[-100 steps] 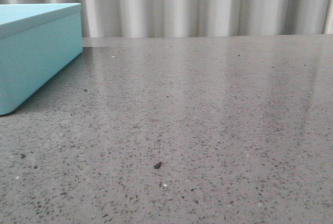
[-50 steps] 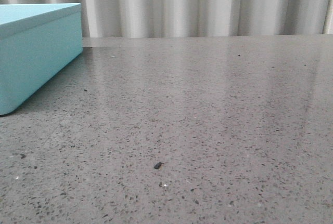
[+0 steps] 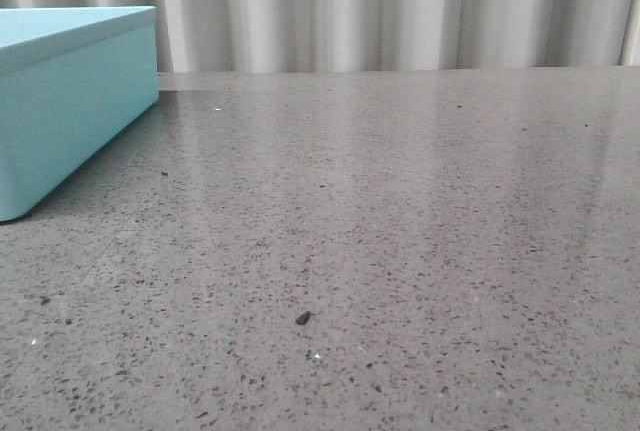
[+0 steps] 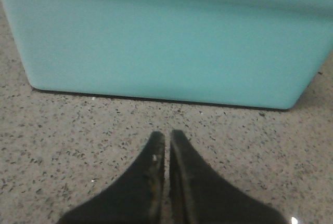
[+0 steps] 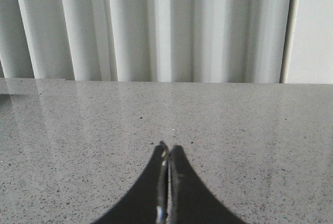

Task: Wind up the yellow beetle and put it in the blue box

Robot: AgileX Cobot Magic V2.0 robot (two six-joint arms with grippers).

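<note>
The blue box (image 3: 70, 101) stands at the far left of the grey speckled table in the front view, and its long side fills the left wrist view (image 4: 166, 42). My left gripper (image 4: 167, 136) is shut with nothing in it, low over the table a short way from that side. Over bare table my right gripper (image 5: 168, 149) is also shut and empty, pointing at the curtain. The yellow beetle is out of view in every frame. Neither gripper shows in the front view.
A white pleated curtain (image 3: 400, 11) hangs behind the table's far edge (image 3: 400, 71). A small dark speck (image 3: 303, 318) lies on the tabletop near the front. A pale wall strip (image 5: 312, 26) shows beside the curtain.
</note>
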